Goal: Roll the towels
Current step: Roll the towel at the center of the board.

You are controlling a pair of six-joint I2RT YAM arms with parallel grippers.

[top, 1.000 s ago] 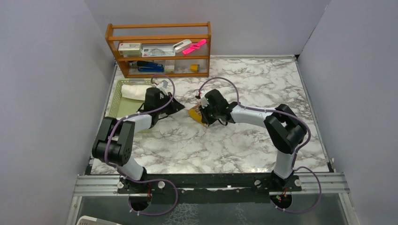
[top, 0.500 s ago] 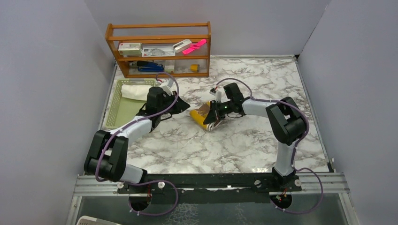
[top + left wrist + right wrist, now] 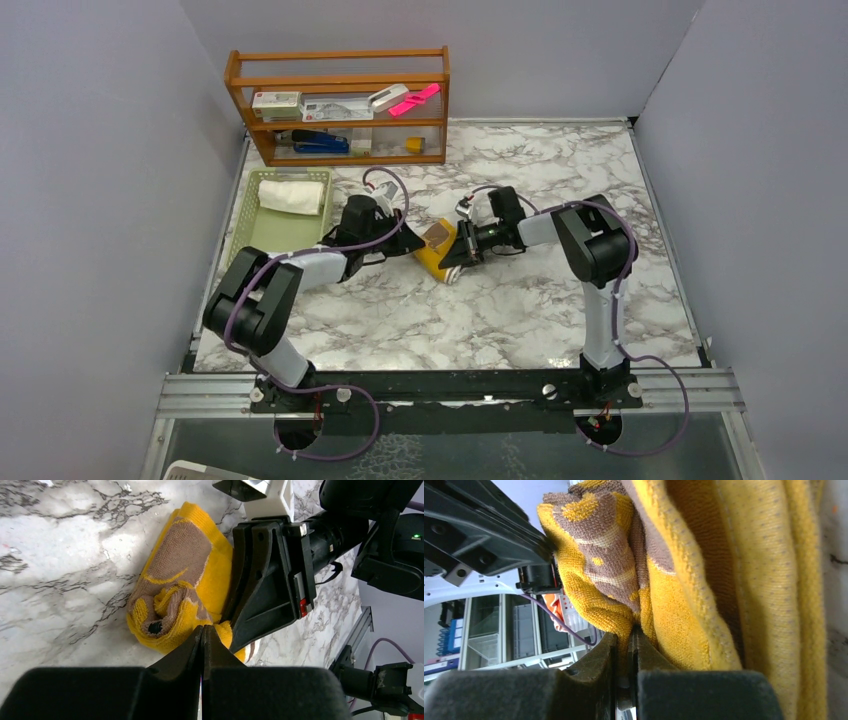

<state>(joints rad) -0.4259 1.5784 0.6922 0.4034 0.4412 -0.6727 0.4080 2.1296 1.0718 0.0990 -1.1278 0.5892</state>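
Mid-bench (image 3: 500,310), the right end effector (image 3: 626,647) is clamping an outer fold of the yellow towel (image 3: 172,575). The left end effector (image 3: 202,635), fingers together, is sitting right at the towel's near edge. The coil is looking loose, so releasing now is likely risking it springing open. Brown patches are showing and the spiral end is bulging. Farther back, the white towel (image 3: 290,195) is lying rolled in the green basket (image 3: 262,240).

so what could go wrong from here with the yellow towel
1. The right gripper pinches only a thin fold of the yellow towel; pulling might unravel the loose roll.
2. The left gripper, shut, points at the roll's end right beside the right one; they might collide.
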